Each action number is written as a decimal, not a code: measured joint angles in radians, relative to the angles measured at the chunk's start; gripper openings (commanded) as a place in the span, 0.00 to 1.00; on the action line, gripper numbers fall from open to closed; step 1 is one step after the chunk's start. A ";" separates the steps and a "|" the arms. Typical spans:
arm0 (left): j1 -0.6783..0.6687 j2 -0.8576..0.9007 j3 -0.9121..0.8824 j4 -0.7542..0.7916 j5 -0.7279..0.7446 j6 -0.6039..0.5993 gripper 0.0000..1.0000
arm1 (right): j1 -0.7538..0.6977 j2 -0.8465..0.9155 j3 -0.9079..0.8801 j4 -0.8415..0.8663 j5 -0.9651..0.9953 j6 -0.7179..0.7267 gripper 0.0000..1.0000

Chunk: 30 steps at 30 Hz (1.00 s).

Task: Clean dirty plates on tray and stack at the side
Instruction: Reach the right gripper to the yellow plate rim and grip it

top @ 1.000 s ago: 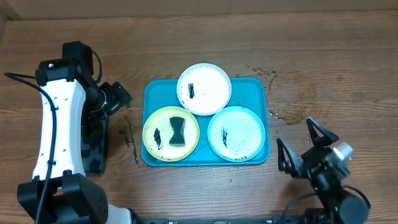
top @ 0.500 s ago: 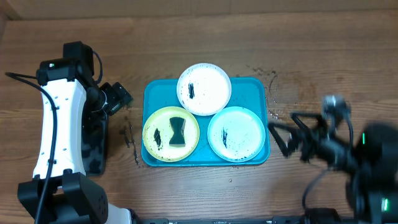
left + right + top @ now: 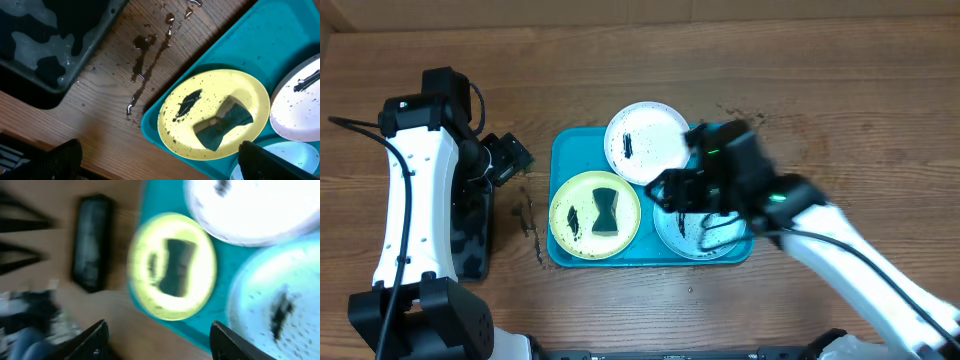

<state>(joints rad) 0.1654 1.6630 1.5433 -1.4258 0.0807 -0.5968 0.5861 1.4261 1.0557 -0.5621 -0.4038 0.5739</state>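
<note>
The turquoise tray [image 3: 568,150] holds three smeared plates: a white one [image 3: 642,142] at the back, a yellow-green one [image 3: 582,222] at the front left and a white one [image 3: 692,238] at the front right. A dark sponge [image 3: 607,212] lies on the yellow-green plate [image 3: 200,97]. My right gripper [image 3: 675,200] hovers over the tray's right half, blurred, covering part of the front-right plate. Its jaws [image 3: 160,345] stand open with nothing between them. My left gripper [image 3: 518,158] hangs left of the tray, open and empty [image 3: 160,170].
A narrow black tray [image 3: 475,230] holding water lies under the left arm. Water streaks [image 3: 530,222] mark the wood between it and the turquoise tray, and more drops [image 3: 770,160] spot the table to the tray's right.
My right arm has swung from the table's front right corner leftward over the tray, and its jaws have narrowed somewhat. The left arm and the plates have not moved.
</note>
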 measured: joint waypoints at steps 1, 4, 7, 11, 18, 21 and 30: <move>0.000 0.000 0.000 -0.001 0.002 0.000 1.00 | 0.014 0.032 0.006 -0.008 0.029 0.011 0.66; 0.000 0.000 0.000 -0.004 0.013 0.000 1.00 | 0.032 0.192 0.067 -0.076 0.124 0.043 0.67; 0.000 0.000 0.000 -0.003 0.016 0.000 1.00 | 0.030 0.328 0.174 -0.159 0.157 0.032 0.68; 0.000 0.000 0.000 -0.003 0.019 0.000 1.00 | 0.030 0.431 0.325 -0.238 0.149 -0.001 0.79; 0.000 0.000 0.000 -0.006 0.020 0.000 1.00 | 0.041 0.438 0.360 -0.188 0.153 -0.018 0.54; 0.000 0.000 0.000 -0.007 0.026 0.000 1.00 | 0.079 0.438 0.357 -0.159 0.181 -0.023 0.36; 0.000 0.000 0.000 -0.013 0.043 0.028 1.00 | 0.158 0.509 0.354 -0.192 0.327 0.080 0.36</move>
<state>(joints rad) 0.1654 1.6630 1.5433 -1.4384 0.1234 -0.5690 0.7444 1.9354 1.4097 -0.7540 -0.0772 0.6544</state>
